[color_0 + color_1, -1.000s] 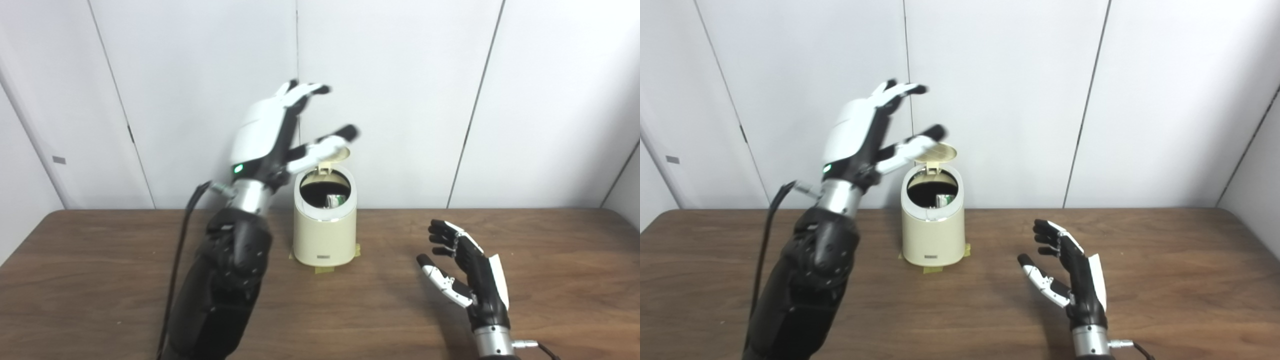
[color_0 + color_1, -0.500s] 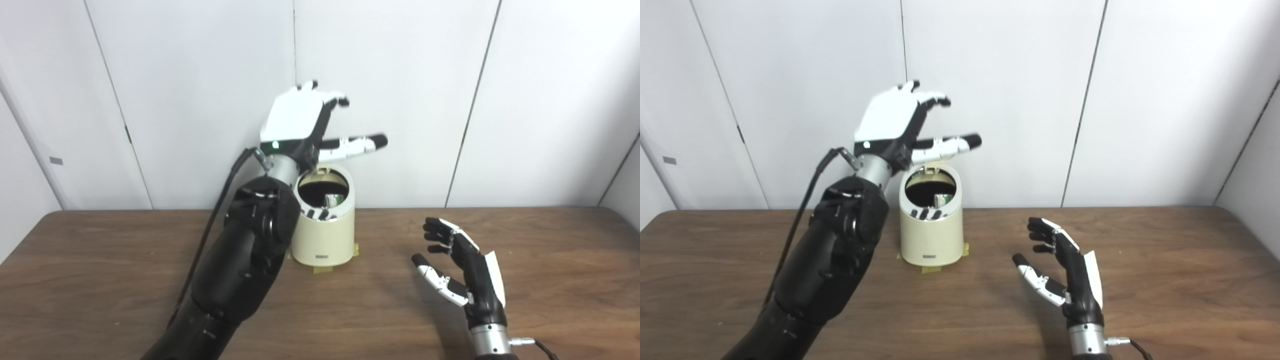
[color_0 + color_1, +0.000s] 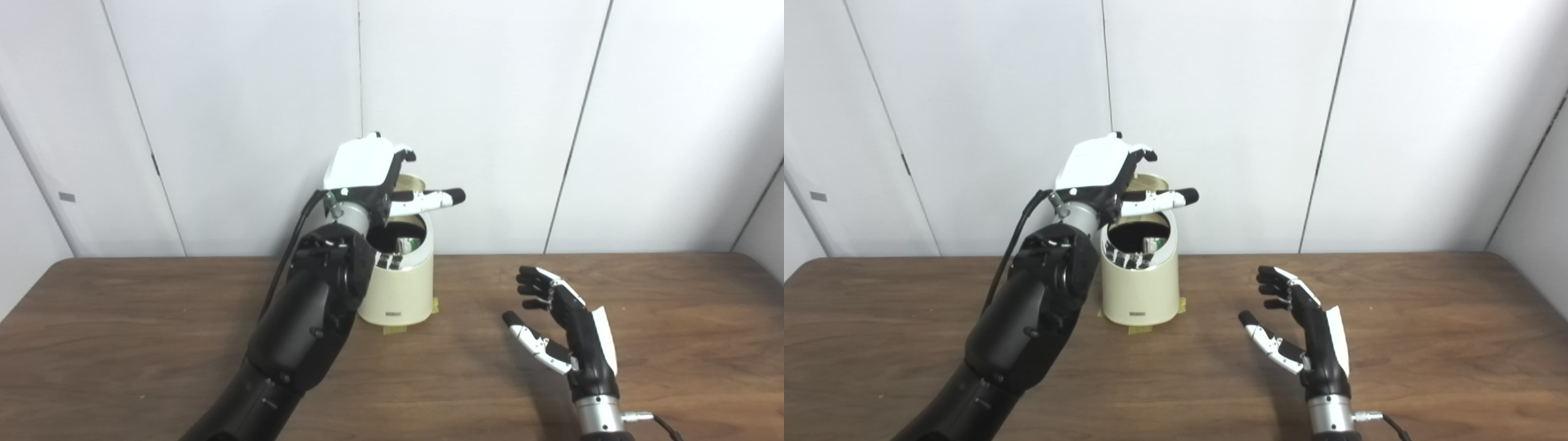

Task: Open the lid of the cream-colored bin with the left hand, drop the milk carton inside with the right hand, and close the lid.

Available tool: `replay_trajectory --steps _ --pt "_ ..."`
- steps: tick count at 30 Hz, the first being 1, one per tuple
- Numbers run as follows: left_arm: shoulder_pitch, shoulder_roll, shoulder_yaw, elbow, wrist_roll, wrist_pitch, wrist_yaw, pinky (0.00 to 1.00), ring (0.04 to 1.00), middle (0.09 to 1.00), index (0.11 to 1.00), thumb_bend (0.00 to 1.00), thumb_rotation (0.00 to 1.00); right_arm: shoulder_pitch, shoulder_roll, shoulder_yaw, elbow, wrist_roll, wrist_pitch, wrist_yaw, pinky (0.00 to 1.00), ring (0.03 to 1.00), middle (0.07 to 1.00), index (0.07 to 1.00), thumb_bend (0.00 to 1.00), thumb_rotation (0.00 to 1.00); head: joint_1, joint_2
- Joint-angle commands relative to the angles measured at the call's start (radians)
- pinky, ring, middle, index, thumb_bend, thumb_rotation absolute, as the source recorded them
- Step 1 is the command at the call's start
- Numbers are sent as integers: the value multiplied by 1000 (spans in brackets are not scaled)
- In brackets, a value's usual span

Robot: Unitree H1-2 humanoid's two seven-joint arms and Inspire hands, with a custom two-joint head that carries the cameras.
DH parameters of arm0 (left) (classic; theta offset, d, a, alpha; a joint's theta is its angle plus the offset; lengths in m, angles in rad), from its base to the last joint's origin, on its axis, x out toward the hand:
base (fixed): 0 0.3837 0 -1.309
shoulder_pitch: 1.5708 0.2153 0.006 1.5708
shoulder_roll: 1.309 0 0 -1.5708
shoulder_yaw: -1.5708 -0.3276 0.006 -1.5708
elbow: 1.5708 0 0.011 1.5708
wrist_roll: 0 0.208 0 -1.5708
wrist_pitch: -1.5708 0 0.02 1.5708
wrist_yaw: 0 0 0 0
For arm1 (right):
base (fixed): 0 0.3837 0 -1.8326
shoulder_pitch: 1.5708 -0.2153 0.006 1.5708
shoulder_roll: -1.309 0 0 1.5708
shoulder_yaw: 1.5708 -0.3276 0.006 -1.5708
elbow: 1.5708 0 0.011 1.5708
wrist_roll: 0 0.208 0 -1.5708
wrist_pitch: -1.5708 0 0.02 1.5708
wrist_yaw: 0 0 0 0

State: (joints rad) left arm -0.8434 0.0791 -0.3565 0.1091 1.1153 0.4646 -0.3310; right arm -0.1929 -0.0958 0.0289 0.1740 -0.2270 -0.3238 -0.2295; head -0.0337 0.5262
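The cream-colored bin (image 3: 397, 288) stands at the back middle of the table, its mouth uncovered. Its round lid (image 3: 412, 182) is tilted up behind the opening. A bit of the milk carton (image 3: 408, 245) shows inside, white and green, against the right inner wall. My left hand (image 3: 366, 166) hovers palm down over the opening, open, fingers bent over the lid's top edge and thumb (image 3: 430, 198) pointing right. Whether the fingers touch the lid I cannot tell. My right hand (image 3: 564, 327) is open and holds nothing, palm facing left, low over the table to the bin's right.
Yellow tape (image 3: 395, 329) marks the bin's base on the brown table (image 3: 122, 343). A white panelled wall (image 3: 490, 92) rises right behind the bin. My left forearm (image 3: 306, 318) leans across the bin's left side, and a black cable (image 3: 288, 257) runs along it.
My left hand swung from up on the left to over the bin, then dropped toward the raised lid. The right hand has barely shifted.
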Motion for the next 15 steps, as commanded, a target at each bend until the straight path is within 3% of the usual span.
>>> replay_trajectory --steps 1,9,15 --pt "-67 -7 10 -11 17 4 4 1000 1000 859 811 921 984 27 7 9 47 -17 -26 8 625 707 729 730 228 201 -1 0" --pt "-44 -17 1 -47 20 3 -15 1000 998 858 813 928 991 32 10 8 38 -29 -11 3 614 701 729 730 233 236 0 3" --pt "-11 -61 8 -98 105 5 -92 1000 973 828 801 922 1000 31 9 5 36 -9 -11 14 635 718 737 734 225 202 -2 0"
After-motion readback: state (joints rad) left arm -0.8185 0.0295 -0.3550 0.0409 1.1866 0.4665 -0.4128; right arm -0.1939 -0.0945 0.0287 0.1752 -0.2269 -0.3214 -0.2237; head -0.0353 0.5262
